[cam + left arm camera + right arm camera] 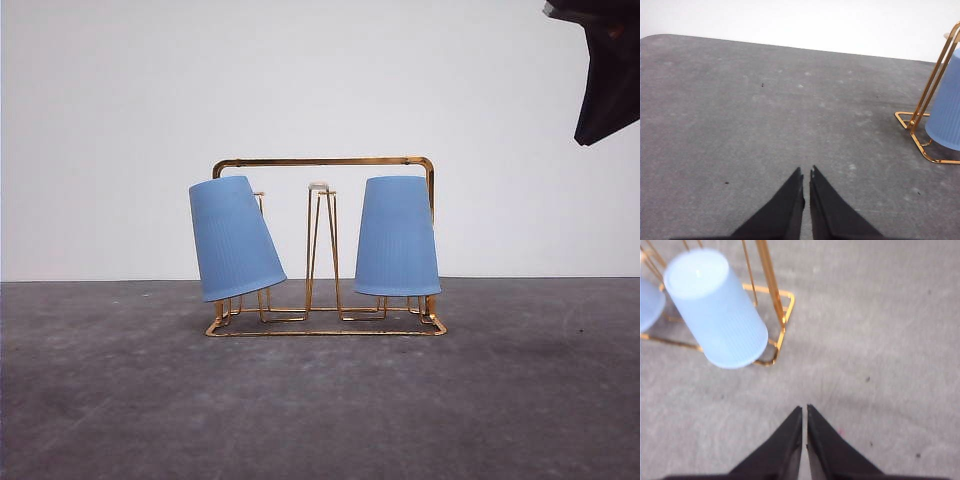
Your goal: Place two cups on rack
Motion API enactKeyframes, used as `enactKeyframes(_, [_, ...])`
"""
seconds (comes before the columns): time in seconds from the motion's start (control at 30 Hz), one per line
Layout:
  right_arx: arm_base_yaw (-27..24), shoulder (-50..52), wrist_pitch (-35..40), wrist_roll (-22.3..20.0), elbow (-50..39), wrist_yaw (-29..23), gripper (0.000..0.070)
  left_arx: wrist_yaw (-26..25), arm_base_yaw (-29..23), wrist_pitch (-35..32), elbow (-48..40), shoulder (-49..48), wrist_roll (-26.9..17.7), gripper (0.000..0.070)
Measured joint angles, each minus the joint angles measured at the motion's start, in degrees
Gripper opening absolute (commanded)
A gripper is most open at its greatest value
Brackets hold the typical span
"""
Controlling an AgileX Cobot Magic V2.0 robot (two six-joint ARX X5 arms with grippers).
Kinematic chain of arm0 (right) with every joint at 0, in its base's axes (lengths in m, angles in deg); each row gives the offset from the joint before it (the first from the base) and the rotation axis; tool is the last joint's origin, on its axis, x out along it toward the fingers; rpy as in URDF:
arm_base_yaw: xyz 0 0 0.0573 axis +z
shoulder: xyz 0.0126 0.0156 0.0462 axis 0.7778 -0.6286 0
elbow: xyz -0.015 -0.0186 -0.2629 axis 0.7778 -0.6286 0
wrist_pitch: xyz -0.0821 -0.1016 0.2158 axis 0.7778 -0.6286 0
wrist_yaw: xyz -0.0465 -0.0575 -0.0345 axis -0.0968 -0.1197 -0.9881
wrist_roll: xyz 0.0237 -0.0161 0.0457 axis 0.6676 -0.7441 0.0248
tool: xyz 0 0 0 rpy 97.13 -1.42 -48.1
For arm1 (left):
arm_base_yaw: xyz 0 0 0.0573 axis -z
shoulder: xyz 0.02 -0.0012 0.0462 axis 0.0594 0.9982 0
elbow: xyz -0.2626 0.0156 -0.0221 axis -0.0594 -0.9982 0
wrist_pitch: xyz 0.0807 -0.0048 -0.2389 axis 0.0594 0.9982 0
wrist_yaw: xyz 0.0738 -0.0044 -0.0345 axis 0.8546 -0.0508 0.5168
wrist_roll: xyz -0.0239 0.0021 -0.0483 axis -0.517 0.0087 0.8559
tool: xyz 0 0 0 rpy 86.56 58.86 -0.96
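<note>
Speckled grey table [320, 400], ribbed blue cups [397, 236], gold wire rack [325, 245]

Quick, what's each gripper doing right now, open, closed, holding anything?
Left gripper: closed, holding nothing.
Right gripper: closed, holding nothing.

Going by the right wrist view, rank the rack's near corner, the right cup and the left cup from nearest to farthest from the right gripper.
From the right gripper:
1. Rack corner, just ahead on the table.
2. Right cup, upside down on the rack's end prongs.
3. Left cup, beyond it at the frame's edge.
</note>
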Motion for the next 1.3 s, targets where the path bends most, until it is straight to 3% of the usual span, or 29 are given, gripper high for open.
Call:
enactKeyframes(0.3, [-0.1, 0.1, 3.5, -0.4, 0.0, -0.1, 0.0012, 0.0, 0.0, 0.0, 0.0, 0.0, 0.0, 0.0003])
enactKeyframes(0.5, [-5.2, 6.7, 5.5, -5.9, -2.8, -2.8, 0.0012, 0.0, 0.0, 0.0, 0.0, 0.0, 0.0, 0.0003])
enactKeyframes(0.73, [-14.7, 24.7, 14.6, -9.5, -17.9, -2.8, 0.0012, 0.0, 0.0, 0.0, 0.0, 0.0, 0.0, 0.0003])
enactKeyframes(0.9, [-19.2, 40.4, 16.3, -10.0, -29.6, -1.5, 0.0012, 0.1, 0.0, 0.0, 0.0, 0.0, 0.0, 0.0003])
enactKeyframes(1.1, [-19.9, 51.3, 16.7, -11.1, -39.6, 3.4, 0.0012, 0.1, 0.0, 0.0, 0.0, 0.0, 0.0, 0.0003])
enactKeyframes(1.3, [-19.9, 56.2, 18.5, -11.7, -45.8, 3.4, 0.0012, 0.1, 0.0, 0.0, 0.0, 0.0, 0.0, 0.0003])
